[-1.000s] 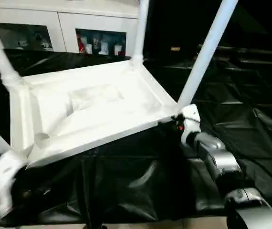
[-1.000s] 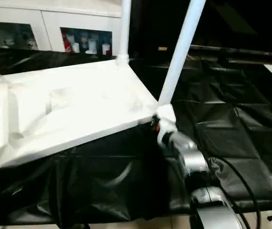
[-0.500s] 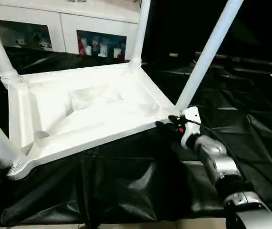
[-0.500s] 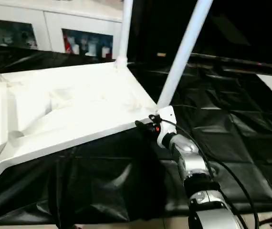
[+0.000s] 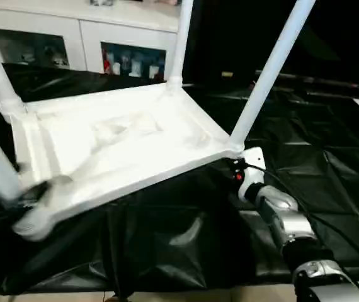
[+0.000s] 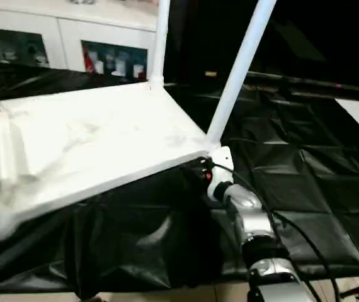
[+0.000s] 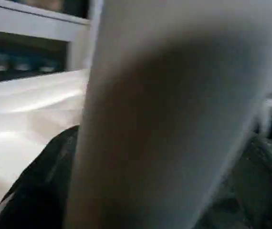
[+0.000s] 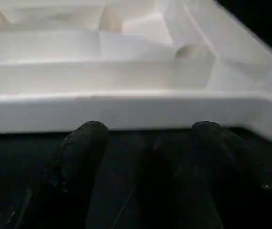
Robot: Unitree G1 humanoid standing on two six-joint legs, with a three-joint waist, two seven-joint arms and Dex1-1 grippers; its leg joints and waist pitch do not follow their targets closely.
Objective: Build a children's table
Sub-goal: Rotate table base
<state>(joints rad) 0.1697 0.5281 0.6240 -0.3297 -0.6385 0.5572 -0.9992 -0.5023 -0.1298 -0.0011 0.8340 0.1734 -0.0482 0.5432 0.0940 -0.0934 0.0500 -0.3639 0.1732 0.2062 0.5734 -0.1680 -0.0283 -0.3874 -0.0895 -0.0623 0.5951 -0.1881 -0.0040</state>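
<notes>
Jaws of the right gripper (image 8: 145, 138) stand spread just beneath the children's table (image 5: 123, 141) rim.

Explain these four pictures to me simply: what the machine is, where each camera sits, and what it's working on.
It is a humanoid robot with two arms. Two pictures come from cameras in its head, looking down; two come from cameras on its wrists. On the black-draped work table lies a children's table, upside down, four white legs pointing up. The right tool, fingers apart, sits at the tabletop's edge beside a corner; whether it grips is unclear. The left wrist camera looks closely at one white leg.
</notes>
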